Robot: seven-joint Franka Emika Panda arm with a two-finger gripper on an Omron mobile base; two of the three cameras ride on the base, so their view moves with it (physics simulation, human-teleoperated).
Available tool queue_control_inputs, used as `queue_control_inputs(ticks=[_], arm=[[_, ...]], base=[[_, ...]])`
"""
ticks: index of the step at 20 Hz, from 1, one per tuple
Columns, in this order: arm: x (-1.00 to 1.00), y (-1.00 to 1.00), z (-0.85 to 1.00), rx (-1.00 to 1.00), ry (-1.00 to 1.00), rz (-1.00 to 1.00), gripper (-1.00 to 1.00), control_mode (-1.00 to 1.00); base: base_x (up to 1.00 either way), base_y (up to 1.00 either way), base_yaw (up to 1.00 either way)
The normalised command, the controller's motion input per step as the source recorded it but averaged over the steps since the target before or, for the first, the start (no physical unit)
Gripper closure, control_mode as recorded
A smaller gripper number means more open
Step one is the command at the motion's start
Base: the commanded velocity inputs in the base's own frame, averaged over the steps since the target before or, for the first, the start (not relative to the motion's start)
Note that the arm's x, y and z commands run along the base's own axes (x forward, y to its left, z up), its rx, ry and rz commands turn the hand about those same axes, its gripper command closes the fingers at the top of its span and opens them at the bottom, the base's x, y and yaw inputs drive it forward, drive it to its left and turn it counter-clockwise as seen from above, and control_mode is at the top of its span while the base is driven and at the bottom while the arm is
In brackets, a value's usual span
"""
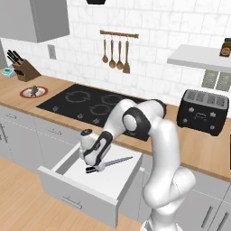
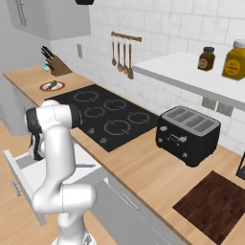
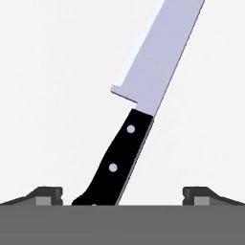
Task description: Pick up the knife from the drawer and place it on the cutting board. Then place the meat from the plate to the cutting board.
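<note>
Inside the drawer, the spread pincer straddles the knife handle, ungrasped; cutting board bare, meat on plate.

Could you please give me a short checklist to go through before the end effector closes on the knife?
1. Drawer pulled open: ok.
2. Knife lying flat on the drawer floor: ok.
3. End effector open, fingertips wide apart: ok.
4. Black handle between the fingertips: ok, though nearer one tip than the other.
5. Fingertips low enough to grip the handle: cannot tell.
6. Cutting board free to receive the knife: ok.
</note>
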Motion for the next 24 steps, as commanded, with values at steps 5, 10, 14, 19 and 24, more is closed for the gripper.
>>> queue_control_inputs(ticks=[5, 10, 14, 19, 24], arm=[[-0.02, 0.28, -0.38, -0.02, 0.00, 0.08, -1.00, -1.00], [-0.02, 0.07, -0.46, 0.00, 0.00, 0.12, -1.00, -1.00], [0.00, 0.00, -0.37, 0.00, 0.00, 0.13, -1.00, -1.00], [0.00, 0.11, -0.38, -0.03, 0.00, 0.12, 1.00, -1.00], [0.00, 0.27, -0.41, -0.05, 0.00, 0.06, 1.00, -1.00]], base=[[0.00, 0.00, 0.00], [0.00, 0.00, 0.00], [0.00, 0.00, 0.00], [0.00, 0.00, 0.00], [0.00, 0.00, 0.00]])
